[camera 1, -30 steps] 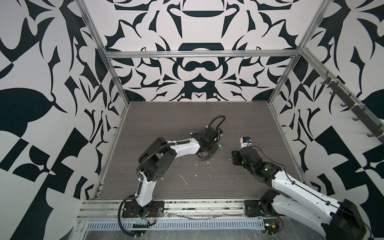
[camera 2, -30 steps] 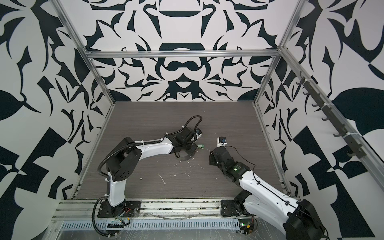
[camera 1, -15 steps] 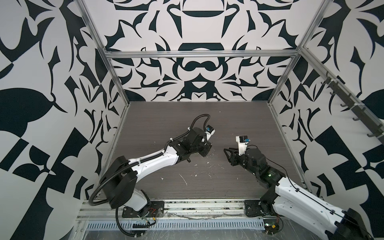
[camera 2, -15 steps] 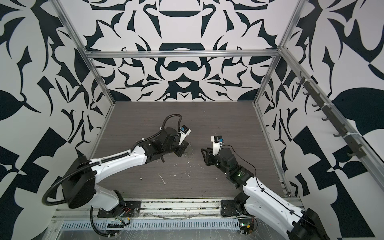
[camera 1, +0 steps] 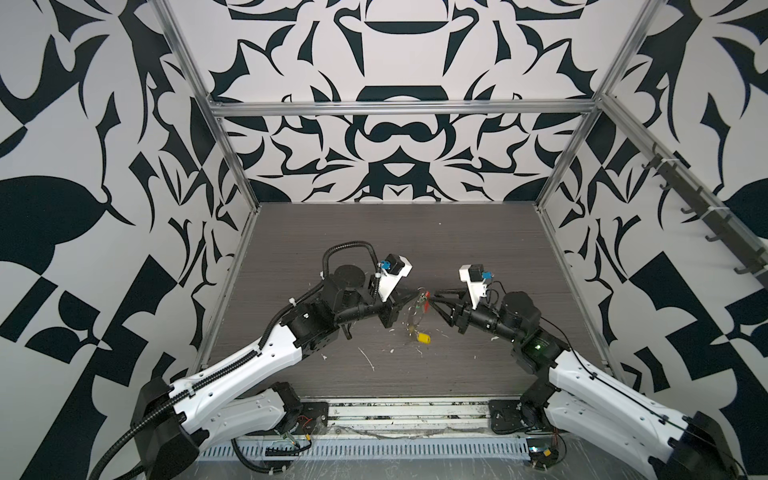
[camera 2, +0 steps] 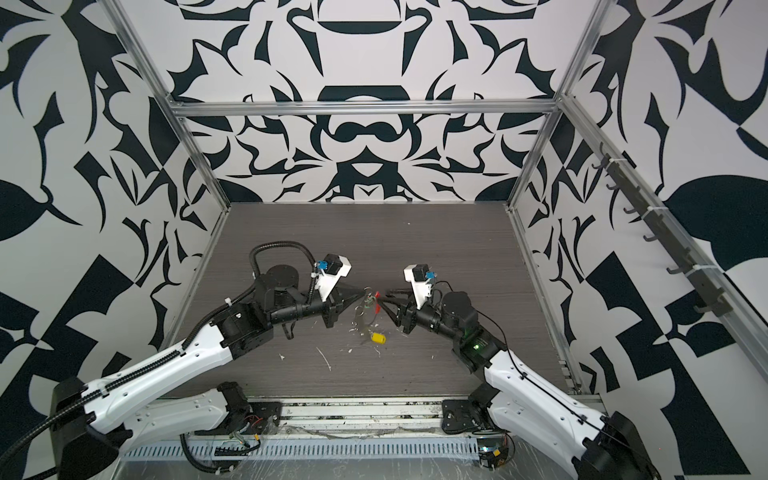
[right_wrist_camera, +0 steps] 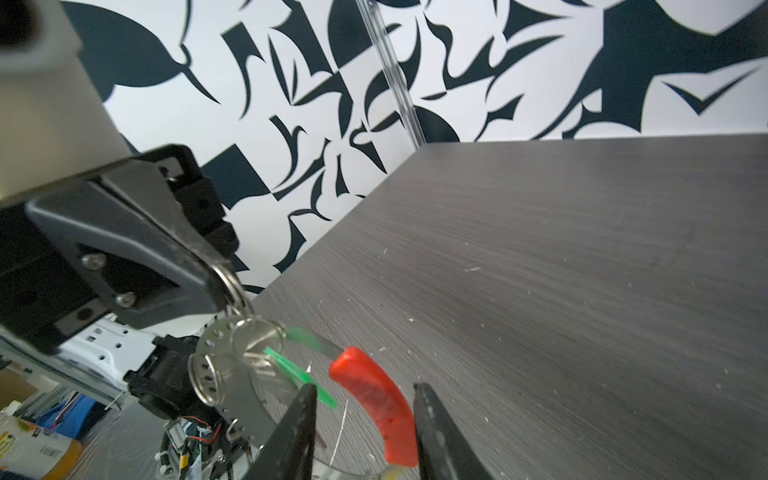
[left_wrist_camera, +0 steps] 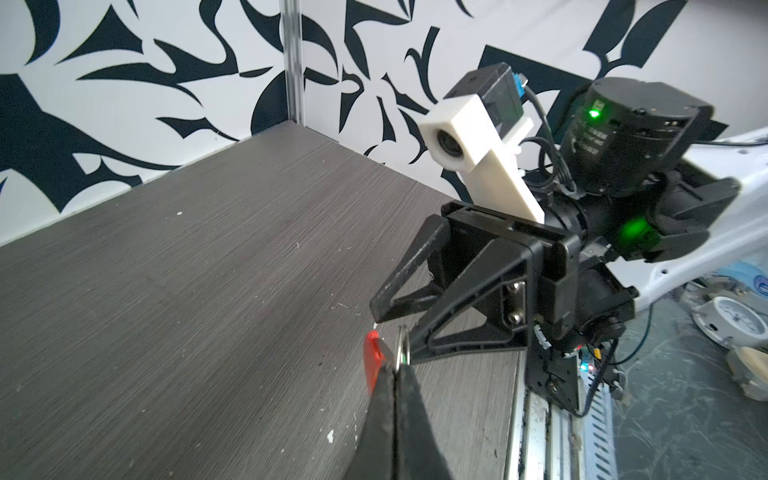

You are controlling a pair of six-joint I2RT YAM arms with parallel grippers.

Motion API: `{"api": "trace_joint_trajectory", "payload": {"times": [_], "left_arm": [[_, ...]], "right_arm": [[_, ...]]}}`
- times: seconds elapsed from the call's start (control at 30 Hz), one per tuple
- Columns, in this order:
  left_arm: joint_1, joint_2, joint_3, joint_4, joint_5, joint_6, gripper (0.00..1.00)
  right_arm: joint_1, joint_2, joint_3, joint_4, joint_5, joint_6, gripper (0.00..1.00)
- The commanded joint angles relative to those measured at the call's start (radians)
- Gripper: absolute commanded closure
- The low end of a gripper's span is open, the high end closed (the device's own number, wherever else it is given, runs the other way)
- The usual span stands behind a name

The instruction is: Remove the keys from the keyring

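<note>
Keyring (right_wrist_camera: 374, 399) in L claw (left_wrist_camera: 395, 374), R claw (right_wrist_camera: 363, 388) astride; flecks (camera 1: 368, 359) on tabletop (camera 1: 332, 232)

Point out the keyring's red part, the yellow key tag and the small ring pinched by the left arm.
red part (right_wrist_camera: 374, 399): right wrist view, middle of its curve.
yellow key tag (camera 1: 424, 338): in a top view, its flat face.
small ring (left_wrist_camera: 402, 345): left wrist view, its exposed loop.
</note>
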Motion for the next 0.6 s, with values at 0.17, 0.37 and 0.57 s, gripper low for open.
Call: {"api": "trace_joint_trajectory", "payload": {"times": [0.17,0.37,0.57], "left_arm": [[-0.004,-0.068,-0.025,0.036,0.097,-0.011,1.00],[-0.004,-0.083,-0.026,0.044,0.099,-0.026,1.00],[-0.004,-0.110,-0.042,0.065,0.092,-0.034,1.00]], "right_arm": [[0.019,-0.013,0.092,0.178,-0.122,0.067,0.62],[0.066,0.022,0.140,0.188,-0.160,0.069,0.72],[0.095,0.053,0.156,0.182,-0.160,0.062,0.86]]}}
